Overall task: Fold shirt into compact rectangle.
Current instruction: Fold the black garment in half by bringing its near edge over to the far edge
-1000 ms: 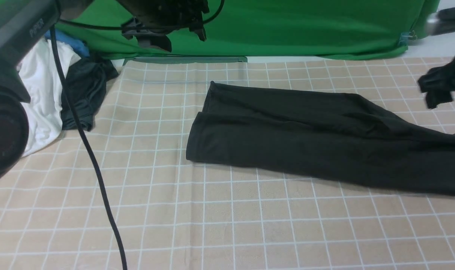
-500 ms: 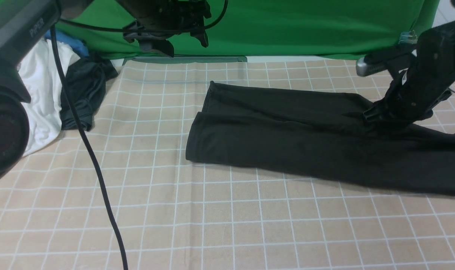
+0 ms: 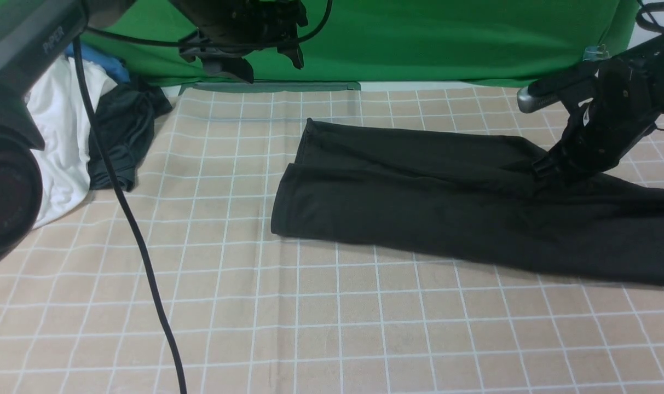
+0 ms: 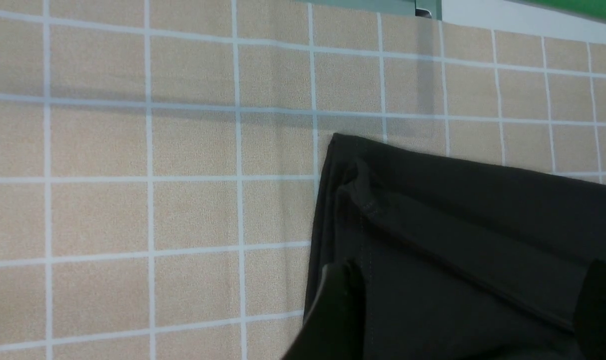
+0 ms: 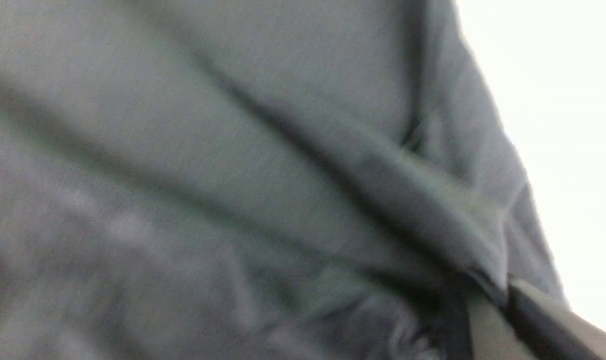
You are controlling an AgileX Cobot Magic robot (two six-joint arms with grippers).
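From the front, the shirt (image 3: 419, 202) lies flat on the checked desk (image 3: 200, 306), folded into a long band that runs from mid-desk to the right edge. The right gripper (image 3: 545, 167) is down on the band's far edge near the right side of the desk, jaws closed on the fabric. The left gripper (image 3: 266, 54) hangs high over the far edge, apart from the shirt, jaws wide. A white garment (image 3: 63, 137) and a grey garment (image 3: 123, 137) are heaped at the far left corner, and a cable (image 3: 140, 246) crosses the left side.

In the left wrist view, the shirt's (image 4: 457, 225) folded left end lies below the left gripper (image 4: 465, 320), whose jaws are spread with nothing between them.

The right wrist view is blurred. The right gripper (image 5: 487, 305) pinches a raised fold of the shirt (image 5: 208, 175).
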